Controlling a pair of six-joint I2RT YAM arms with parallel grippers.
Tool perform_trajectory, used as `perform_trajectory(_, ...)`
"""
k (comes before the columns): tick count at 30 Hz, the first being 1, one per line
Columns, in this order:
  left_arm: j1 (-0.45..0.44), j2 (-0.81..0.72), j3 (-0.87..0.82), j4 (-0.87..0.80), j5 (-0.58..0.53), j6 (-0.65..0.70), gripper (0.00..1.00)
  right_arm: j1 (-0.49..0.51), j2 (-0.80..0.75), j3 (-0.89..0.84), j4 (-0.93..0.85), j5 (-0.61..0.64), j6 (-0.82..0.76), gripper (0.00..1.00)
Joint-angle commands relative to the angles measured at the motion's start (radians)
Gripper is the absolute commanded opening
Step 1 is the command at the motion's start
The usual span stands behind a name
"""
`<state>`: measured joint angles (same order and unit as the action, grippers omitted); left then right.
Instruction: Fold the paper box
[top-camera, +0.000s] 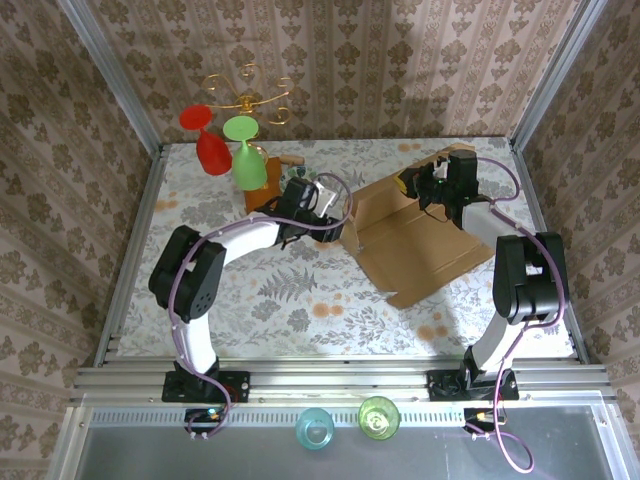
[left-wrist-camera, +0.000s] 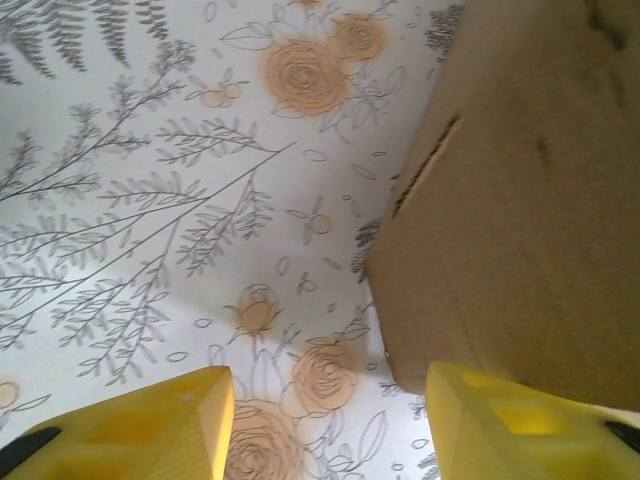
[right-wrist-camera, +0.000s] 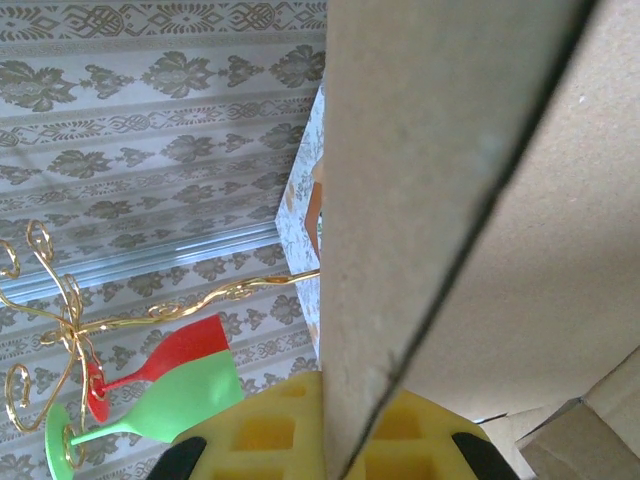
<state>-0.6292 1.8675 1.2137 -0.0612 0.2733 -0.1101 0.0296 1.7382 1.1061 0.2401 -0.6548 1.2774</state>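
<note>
The paper box (top-camera: 420, 245) is a tan cardboard sheet lying partly folded at the table's centre right, with flaps raised along its far and left edges. My right gripper (top-camera: 428, 186) is at the box's far edge, and in the right wrist view it (right-wrist-camera: 345, 440) is shut on an upright flap of the box (right-wrist-camera: 430, 150) seen edge-on. My left gripper (top-camera: 335, 208) is at the box's left edge. In the left wrist view it (left-wrist-camera: 330, 430) is open over the floral tablecloth, with a corner of a box flap (left-wrist-camera: 520, 200) just above its right finger (left-wrist-camera: 500, 420).
An upside-down red glass (top-camera: 207, 140) and green glass (top-camera: 245, 150) hang at the back left from a gold wire rack (top-camera: 250, 95), over a wooden board (top-camera: 262, 195). A teal cup (top-camera: 315, 428) and a green cup (top-camera: 378, 417) sit below the table's near rail. Patterned walls enclose the table.
</note>
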Motion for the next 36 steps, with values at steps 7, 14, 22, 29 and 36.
perform_trajectory(7, -0.017, -0.048, -0.078, 0.109, 0.076, 0.01, 0.57, 0.013, 0.037, 0.034, -0.014, -0.063, -0.015, 0.0)
perform_trajectory(14, -0.035, -0.071, -0.095, 0.143, 0.137, 0.024, 0.57, 0.013, 0.053, 0.05, -0.019, -0.062, -0.01, 0.0)
perform_trajectory(22, -0.044, -0.119, -0.145, 0.175, 0.152, -0.002, 0.55, 0.013, 0.063, 0.081, -0.015, -0.063, -0.006, 0.0)
perform_trajectory(29, -0.044, -0.111, -0.148, 0.185, 0.148, -0.019, 0.56, 0.015, 0.068, 0.096, 0.002, -0.063, 0.013, 0.0)
perform_trajectory(36, -0.04, -0.042, -0.084, 0.172, 0.156, -0.014, 0.56, 0.018, 0.06, 0.066, 0.022, -0.071, 0.014, 0.0)
